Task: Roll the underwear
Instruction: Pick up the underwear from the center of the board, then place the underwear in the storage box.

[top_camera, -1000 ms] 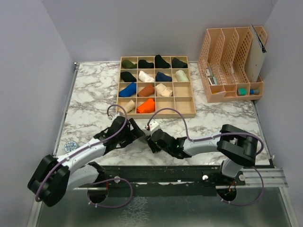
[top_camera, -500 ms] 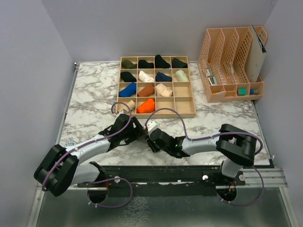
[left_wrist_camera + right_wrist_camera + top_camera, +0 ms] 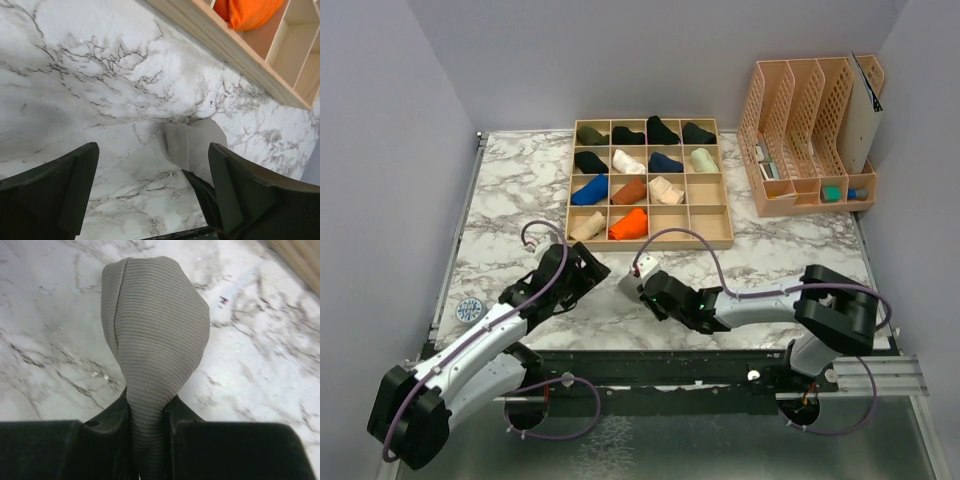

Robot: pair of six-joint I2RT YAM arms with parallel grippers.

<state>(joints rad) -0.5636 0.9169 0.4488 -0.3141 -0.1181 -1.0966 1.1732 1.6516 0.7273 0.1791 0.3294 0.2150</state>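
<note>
The underwear point(image 3: 155, 325), a grey ribbed cloth bunched into a rounded bundle, is pinched at its narrow end between the fingers of my right gripper point(image 3: 148, 440), which is shut on it. From above, the underwear point(image 3: 627, 283) lies on the marble just ahead of the right gripper point(image 3: 642, 290). My left gripper point(image 3: 588, 270) stands to its left, a short gap away. Its jaws are wide open with nothing between them. In the left wrist view the underwear point(image 3: 192, 145) shows beyond the left gripper point(image 3: 152, 200), close to its right finger.
A wooden divider tray point(image 3: 650, 243) with several rolled garments sits just behind both grippers; its front wall point(image 3: 225, 50) and an orange roll point(image 3: 250, 10) show in the left wrist view. A file rack point(image 3: 810, 135) stands back right. A small round disc point(image 3: 470, 309) lies front left.
My right gripper has closed on the grey underwear. My left gripper has moved slightly to the left and is still wide open.
</note>
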